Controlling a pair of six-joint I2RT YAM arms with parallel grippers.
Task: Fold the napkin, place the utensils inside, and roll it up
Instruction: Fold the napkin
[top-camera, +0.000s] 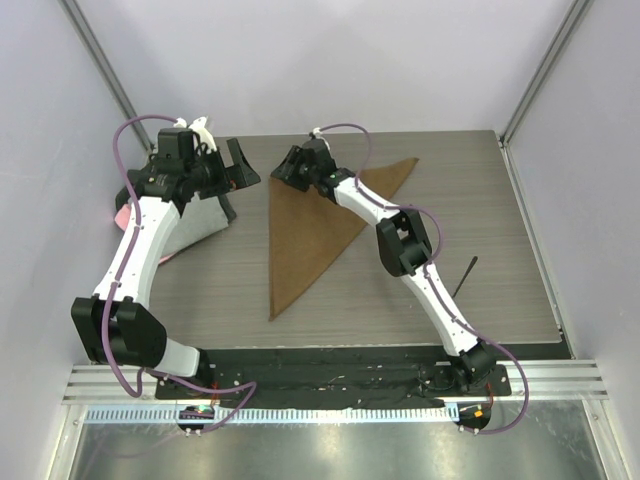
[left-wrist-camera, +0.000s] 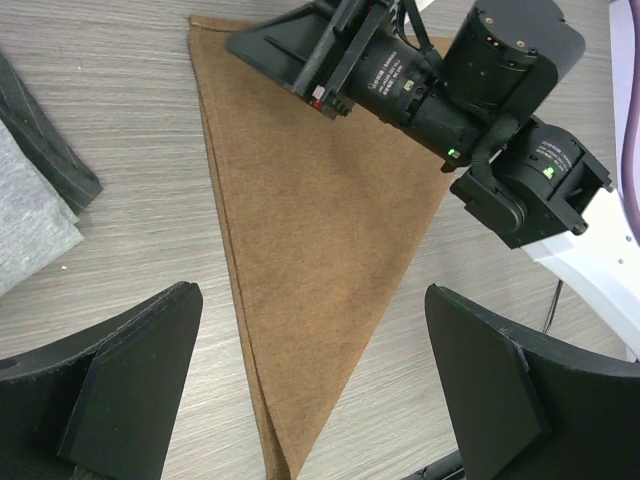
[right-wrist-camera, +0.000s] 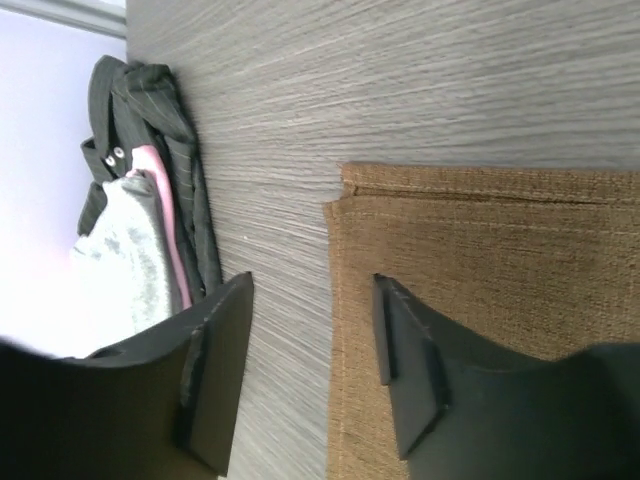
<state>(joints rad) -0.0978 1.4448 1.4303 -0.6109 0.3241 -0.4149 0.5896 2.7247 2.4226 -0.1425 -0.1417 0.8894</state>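
1. The plain brown fabric napkin (top-camera: 310, 235) lies flat in the middle of the grey wood-grain table (top-camera: 500, 200), already folded corner to corner into a long triangle. My wrist views show two layers along its edge, slightly offset. I judge the fold done, or nearly so.
2. The slim black utensil with the long thin handle (top-camera: 465, 272) lies on bare table near the right side, well apart from the napkin. Nothing rests on the napkin, so placing the utensil and rolling are both left to do.
3. My right gripper (right-wrist-camera: 315, 300) hangs low at the napkin's far left corner. Its jaws stand moderately apart and hold nothing, one finger over the cloth and the other over bare table beside the edge. I cannot tell whether either finger touches the fabric.
4. My left gripper (left-wrist-camera: 310, 380) hovers to the left of that corner with its jaws wide and nothing between them.
5. A pile of other cloths lies left of the napkin under my left arm: a grey cloth with a pink edge (top-camera: 195, 225) and a dark striped cloth (right-wrist-camera: 150, 120). They sit beside the napkin, not on it.
6. In my judgement the main obstacle is my own right arm. It stretches across the napkin's right part and lies between the napkin and the utensil. It would have to pull back before it could pick up the utensil.
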